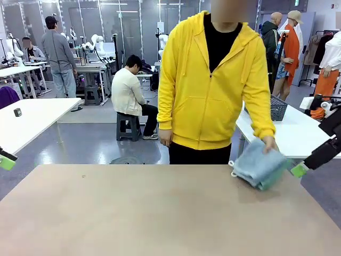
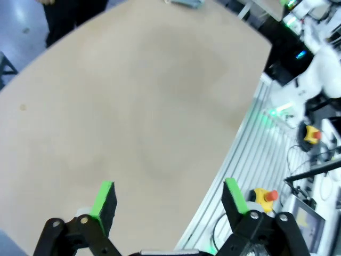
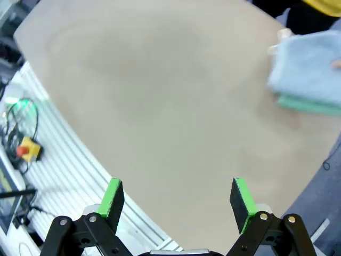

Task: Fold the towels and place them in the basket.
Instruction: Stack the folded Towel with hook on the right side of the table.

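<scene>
A person in a yellow hoodie holds a stack of two towels on the table's far right edge. The pale grey-blue towel [image 1: 256, 164] lies on top of the green towel [image 1: 277, 180]. The right wrist view has the same blue towel [image 3: 309, 64] over the green towel [image 3: 311, 105] at its upper right. My right gripper [image 1: 300, 169] hangs just right of the stack, open and empty [image 3: 178, 205]. My left gripper [image 1: 6, 160] is at the table's left edge, open with nothing between its fingers [image 2: 170, 205]. The dark lattice basket [image 1: 278, 108] stands on a white table behind the person.
The beige table [image 1: 160, 213] stretches bare between the grippers. The person's hand [image 1: 269, 143] rests on the towels. Cables, emergency-stop buttons [image 2: 264, 196] and an aluminium rail lie beyond the table's near edge. White tables and other people are in the background.
</scene>
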